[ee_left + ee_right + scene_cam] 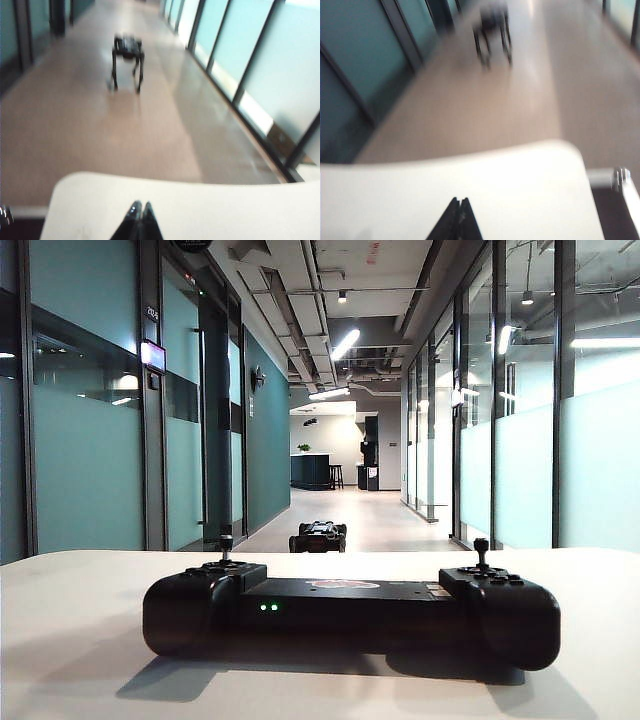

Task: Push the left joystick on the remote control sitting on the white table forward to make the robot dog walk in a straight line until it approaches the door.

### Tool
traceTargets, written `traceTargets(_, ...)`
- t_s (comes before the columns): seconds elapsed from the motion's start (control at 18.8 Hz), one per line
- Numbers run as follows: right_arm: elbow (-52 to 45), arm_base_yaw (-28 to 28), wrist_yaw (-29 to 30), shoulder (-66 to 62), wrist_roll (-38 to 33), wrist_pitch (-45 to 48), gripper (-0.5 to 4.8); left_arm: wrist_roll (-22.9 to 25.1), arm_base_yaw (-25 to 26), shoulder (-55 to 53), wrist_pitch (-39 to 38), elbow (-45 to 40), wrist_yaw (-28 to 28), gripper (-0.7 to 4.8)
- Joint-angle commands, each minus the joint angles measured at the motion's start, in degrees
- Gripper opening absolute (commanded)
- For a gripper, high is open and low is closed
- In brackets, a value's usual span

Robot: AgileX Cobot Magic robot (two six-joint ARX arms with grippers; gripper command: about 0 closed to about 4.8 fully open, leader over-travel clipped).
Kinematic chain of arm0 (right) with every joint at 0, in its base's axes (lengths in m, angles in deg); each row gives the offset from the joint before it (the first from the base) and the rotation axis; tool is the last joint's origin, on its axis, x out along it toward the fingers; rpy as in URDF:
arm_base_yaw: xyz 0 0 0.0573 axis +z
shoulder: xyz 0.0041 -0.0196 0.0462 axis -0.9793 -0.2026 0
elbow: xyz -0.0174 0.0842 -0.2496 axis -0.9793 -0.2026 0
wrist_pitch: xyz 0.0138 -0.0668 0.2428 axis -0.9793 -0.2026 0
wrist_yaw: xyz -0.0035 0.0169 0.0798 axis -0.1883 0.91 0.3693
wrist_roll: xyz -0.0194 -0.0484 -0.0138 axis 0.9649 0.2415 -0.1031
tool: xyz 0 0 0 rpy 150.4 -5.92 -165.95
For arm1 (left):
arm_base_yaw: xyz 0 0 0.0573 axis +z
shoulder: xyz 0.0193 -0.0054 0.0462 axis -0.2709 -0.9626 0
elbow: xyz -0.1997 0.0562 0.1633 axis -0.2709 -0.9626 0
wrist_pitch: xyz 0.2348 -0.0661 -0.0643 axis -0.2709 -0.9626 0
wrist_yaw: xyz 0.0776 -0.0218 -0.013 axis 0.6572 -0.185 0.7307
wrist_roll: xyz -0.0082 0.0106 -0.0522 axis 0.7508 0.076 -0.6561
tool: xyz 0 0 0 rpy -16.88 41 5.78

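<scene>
Remote control (350, 612) flat on white counter (70, 640), left joystick (226, 544) upright, untouched. Robot dog (319, 535) stands on corridor floor beyond counter edge. Left hand (139, 209) fingertips pressed together, empty, above counter. Right hand (459, 204) likewise closed, empty.

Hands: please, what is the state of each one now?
Left hand: closed, holding nothing, above the white table.
Right hand: closed, holding nothing, above the table.

The remote control (350, 612) lies flat on the white counter (80, 640), two green lights lit on its middle bar. The left joystick (226, 544) stands upright. Beyond the counter edge, the robot dog (319, 536) stands in the corridor, between glass walls.
</scene>
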Motion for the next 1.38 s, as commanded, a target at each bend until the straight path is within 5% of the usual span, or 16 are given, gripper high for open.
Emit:
traceTargets(0.05, 3.0, 1.6, 0.2, -3.4, -2.5, -2.5, -0.05, -1.9, -2.6, -4.6, -3.3, 4.8, -2.7, -0.05)
traceTargets(0.53, 3.8, 22.5, -5.6, -10.7, -9.5, -4.2, -0.05, -1.9, -20.4, -18.6, -13.6, 14.8, -2.6, -0.06)
traceTargets(0.85, 6.1, 36.0, -9.2, -19.6, -14.4, -11.9, -0.05, -1.9, -23.2, -24.6, -17.9, 18.3, -6.4, -0.05)
traceTargets(1.07, 12.7, 40.1, -9.1, -30.1, -16.0, -21.0, -0.04, -1.9, -23.3, -24.7, -17.9, 18.3, -6.4, -0.05)
traceTargets(1.17, 15.2, 40.1, -9.0, -34.6, -16.5, -24.9, 1.80, -1.9, -23.5, -24.7, -17.7, 18.3, -6.4, -0.05)
traceTargets(1.23, 16.2, 40.1, -8.5, -37.2, -16.3, -26.9, 3.65, -1.9, -23.6, -24.7, -17.6, 18.3, -6.4, -0.05)
traceTargets(1.38, 16.6, 40.1, -5.9, -42.3, -15.9, -27.7, 3.89, -1.9, -23.6, -24.7, -17.4, 18.3, -6.4, -0.06)
